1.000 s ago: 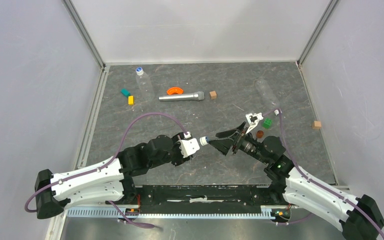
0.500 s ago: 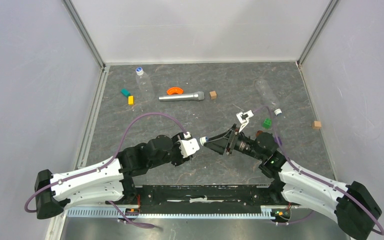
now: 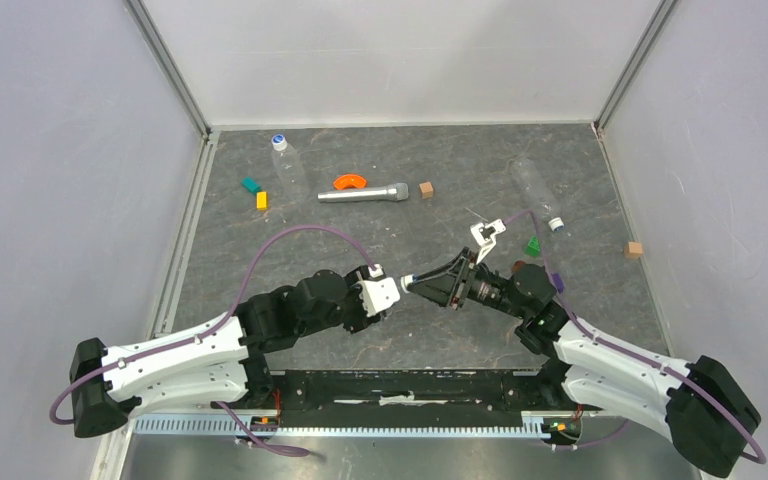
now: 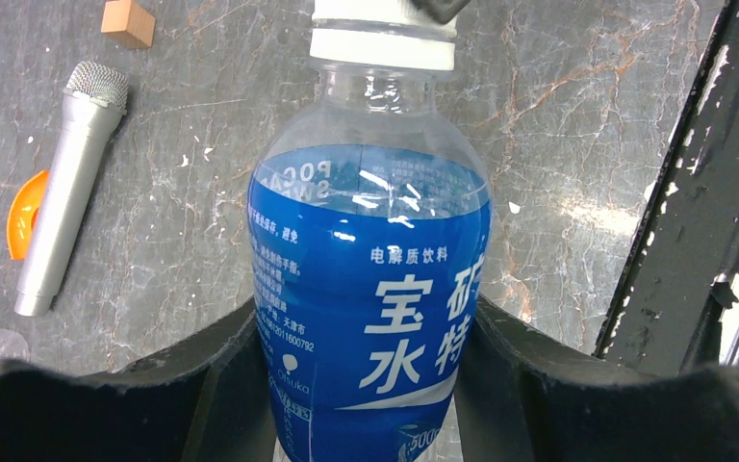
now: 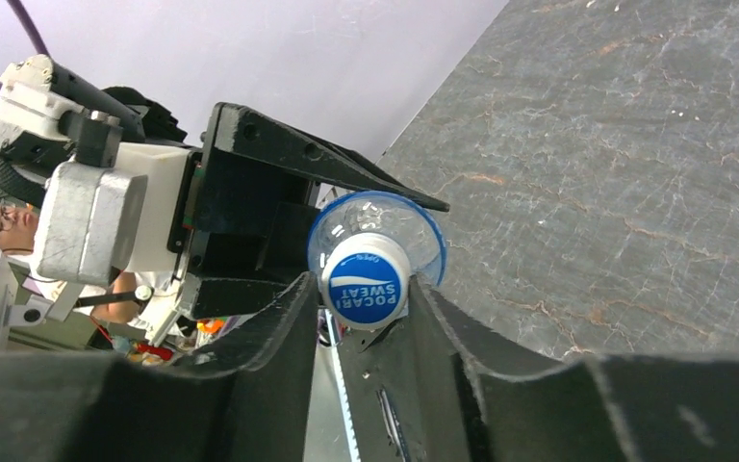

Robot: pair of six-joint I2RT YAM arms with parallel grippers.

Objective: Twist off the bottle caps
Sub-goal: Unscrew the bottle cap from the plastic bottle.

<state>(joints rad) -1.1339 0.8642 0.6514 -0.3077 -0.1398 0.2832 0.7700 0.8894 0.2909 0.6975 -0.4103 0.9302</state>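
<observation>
We are at the gripping step. Our left gripper [image 4: 370, 375] is clamped on the blue-label bottle [image 4: 375, 241], held between the arms. Our right gripper [image 3: 422, 283] seems closed on its cap [image 5: 366, 286], though contact is hard to confirm. Next we must twist the cap while the bottle stays steady.

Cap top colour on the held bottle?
Cap top: blue, white lettering; best in right wrist view.

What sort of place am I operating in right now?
Probably a robot lab test cell: a marble-patterned tabletop boxed in by plain white panels on aluminium posts, strewn with props such as a silver microphone and wooden cubes.
</observation>
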